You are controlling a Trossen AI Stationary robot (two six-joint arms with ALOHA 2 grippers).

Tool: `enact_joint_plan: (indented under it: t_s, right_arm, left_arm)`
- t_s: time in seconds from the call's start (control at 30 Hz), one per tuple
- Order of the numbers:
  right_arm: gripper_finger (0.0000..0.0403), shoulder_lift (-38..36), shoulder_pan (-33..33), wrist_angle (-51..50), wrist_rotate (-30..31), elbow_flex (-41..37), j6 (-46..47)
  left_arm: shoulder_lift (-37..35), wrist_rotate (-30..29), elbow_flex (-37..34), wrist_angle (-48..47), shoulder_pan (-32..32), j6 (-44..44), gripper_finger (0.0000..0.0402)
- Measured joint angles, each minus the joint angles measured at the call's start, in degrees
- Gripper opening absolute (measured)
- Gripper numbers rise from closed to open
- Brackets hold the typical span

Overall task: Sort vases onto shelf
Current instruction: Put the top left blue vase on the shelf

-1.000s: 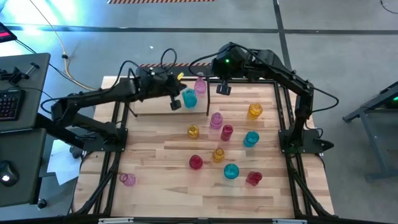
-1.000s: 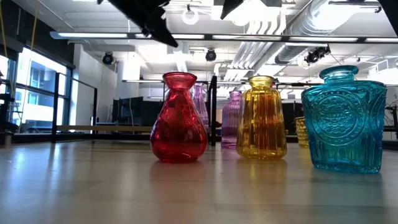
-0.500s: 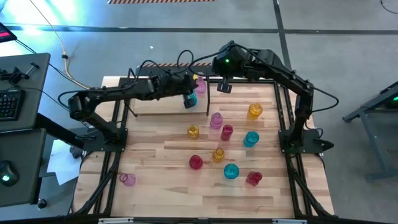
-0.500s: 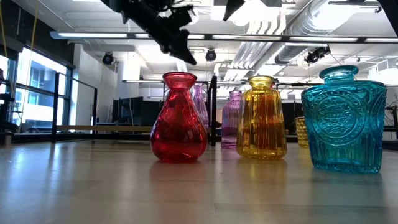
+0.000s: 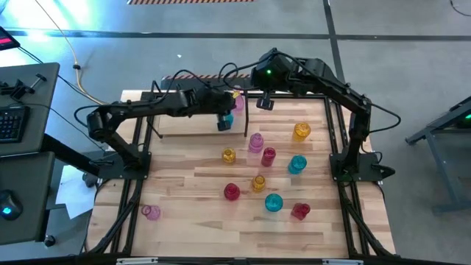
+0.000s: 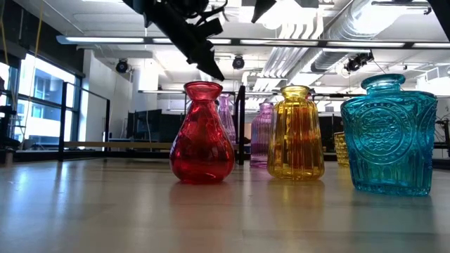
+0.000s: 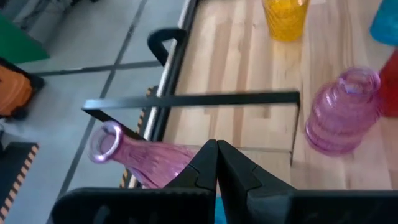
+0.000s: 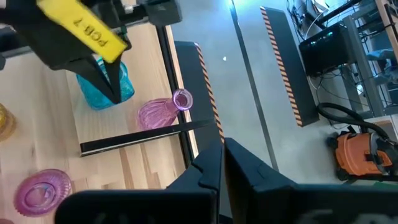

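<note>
While the right gripper hung idle w/ jaws closed, the left gripper had slid further over the shelf, jaws closed & empty, w/ the cyan vase and pink vase standing placed just beyond them.

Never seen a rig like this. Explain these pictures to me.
Two dark robot arms work at a wooden table. One picture looks straight down on it, one looks level across the tabletop, and two come from cameras on the arms' wrists. Small coloured glass vases stand scattered on the table, such as a red vase and a yellow vase. At the far edge is a black-rod shelf bearing a pink vase and a cyan vase. The left gripper hangs just over the cyan vase, fingers together. The right gripper waits nearby, also shut. Neither visibly holds a vase.
</note>
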Motion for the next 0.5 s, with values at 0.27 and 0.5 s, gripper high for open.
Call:
enact_joint_plan:
  t_s: [0.27, 0.5]
  right_arm:
    - [0.0000, 0.00, 0.00, 0.39, -0.09, 0.00, 0.02]
    - [0.0000, 0.00, 0.00, 0.39, -0.17, 0.00, 0.04]
  left_arm:
    - [2.25, -0.35, -0.01, 1.25, -0.09, 2.48, 0.0000]
    - [2.76, -0.37, 0.01, 1.25, -0.04, 2.97, 0.0000]
